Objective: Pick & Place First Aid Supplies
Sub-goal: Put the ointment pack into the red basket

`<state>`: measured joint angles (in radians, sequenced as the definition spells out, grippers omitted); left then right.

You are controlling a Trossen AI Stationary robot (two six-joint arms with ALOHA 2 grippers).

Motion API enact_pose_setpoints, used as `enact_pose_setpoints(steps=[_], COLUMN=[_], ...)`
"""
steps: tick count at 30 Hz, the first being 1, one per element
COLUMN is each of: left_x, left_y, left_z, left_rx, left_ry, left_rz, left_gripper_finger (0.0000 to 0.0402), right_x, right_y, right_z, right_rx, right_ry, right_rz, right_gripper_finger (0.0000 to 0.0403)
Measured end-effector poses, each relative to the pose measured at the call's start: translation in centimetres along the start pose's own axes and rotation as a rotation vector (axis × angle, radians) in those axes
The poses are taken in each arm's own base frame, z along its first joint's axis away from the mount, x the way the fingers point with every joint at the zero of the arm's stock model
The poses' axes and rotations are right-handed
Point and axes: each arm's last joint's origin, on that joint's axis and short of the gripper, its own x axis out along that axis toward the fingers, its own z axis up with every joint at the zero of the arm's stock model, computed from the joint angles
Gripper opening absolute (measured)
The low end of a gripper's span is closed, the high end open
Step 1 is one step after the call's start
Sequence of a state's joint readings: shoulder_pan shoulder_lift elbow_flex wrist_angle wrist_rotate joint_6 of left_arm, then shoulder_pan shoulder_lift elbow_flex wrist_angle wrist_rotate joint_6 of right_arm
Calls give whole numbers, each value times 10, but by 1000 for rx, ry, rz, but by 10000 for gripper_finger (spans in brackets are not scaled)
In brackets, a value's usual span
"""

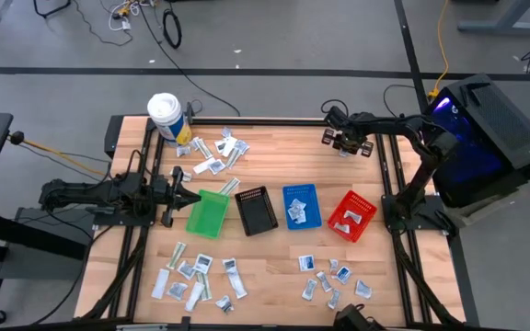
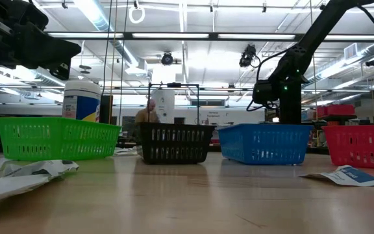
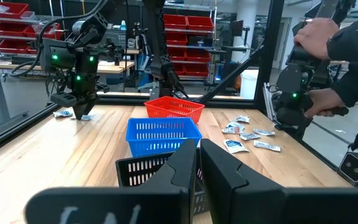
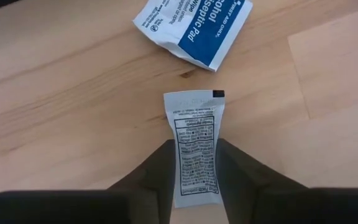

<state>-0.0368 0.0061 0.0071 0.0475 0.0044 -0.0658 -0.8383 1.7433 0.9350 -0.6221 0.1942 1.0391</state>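
a: at the far right corner of the table (image 1: 274,276), the right gripper (image 4: 194,165) stands low over the wood, its two dark fingers (image 4: 160,168) pressed on either side of a narrow white sachet (image 4: 194,143) printed with small black text. the jaws sit close against the packet's long edges, so the grasp looks made or all but made, with the sachet not yet clear of the wood.

b: a second packet, a white and blue alcohol pad (image 4: 194,28), lies just beyond it on the boards, apart from the fingers. which step is this?

a: judging by the pinch, the pick of one sachet. the place step is not yet done.

b: and the left gripper (image 1: 180,192)?

a: it waits beside the green bin (image 1: 208,213), fingers together and holding nothing.

b: what does the next move call for?

a: a clean lift, straight up, so the thin packet does not slip from the jaws, then a carry across to the row of bins; the red bin (image 1: 351,217) is nearest, and it and the blue bin (image 1: 301,206) already hold packets. which bin suits this one cannot be told. more sachets lie in heaps (image 1: 201,276) along the near edge.
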Motion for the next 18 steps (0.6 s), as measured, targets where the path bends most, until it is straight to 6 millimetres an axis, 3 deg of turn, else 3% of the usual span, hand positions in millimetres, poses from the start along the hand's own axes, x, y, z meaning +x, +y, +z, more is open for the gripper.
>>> enact_pose_setpoints(steps=[9, 18], left_x=[0, 0], left_y=[0, 0], left_z=[0, 0], left_rx=[0, 0], left_ry=[0, 0], left_rz=[0, 0], left_gripper_finger=[32, 32], right_x=[-18, -62], right_y=[0, 0], right_z=[-1, -9], right_rx=[-2, -136], right_ry=[-23, -67], right_rz=[66, 239], right_gripper_finger=[109, 109])
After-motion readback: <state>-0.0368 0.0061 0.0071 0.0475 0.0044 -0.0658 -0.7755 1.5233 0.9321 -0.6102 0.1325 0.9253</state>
